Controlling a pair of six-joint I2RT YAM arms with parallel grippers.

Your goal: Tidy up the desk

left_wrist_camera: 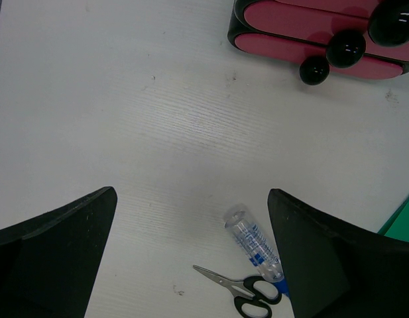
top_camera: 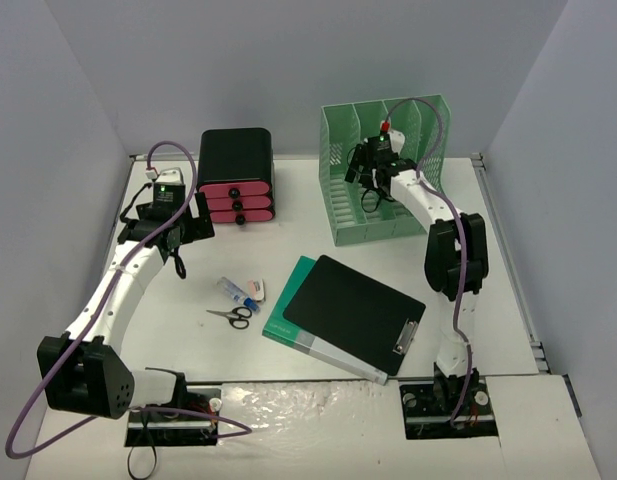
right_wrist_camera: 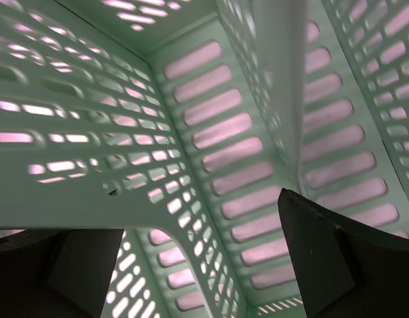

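The left gripper point(left_wrist_camera: 192, 192) hangs spread wide and empty over bare desk point(left_wrist_camera: 158, 119), with open room to its left. A clear tube point(left_wrist_camera: 254, 252) and scissors point(left_wrist_camera: 240, 291) lie just below it, and the pink-fronted drawer unit point(left_wrist_camera: 310, 33) stands ahead to its right. The right gripper point(right_wrist_camera: 201, 218), also parted and holding nothing, sits inside the green file rack point(right_wrist_camera: 211, 132), slotted walls close around. A black clipboard point(top_camera: 356, 312) rests on a green book point(top_camera: 286, 322) mid-desk.

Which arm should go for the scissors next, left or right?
Left. The left arm holds its open jaws close by the scissors; the right arm has its jaws inside the green file rack, farther away.
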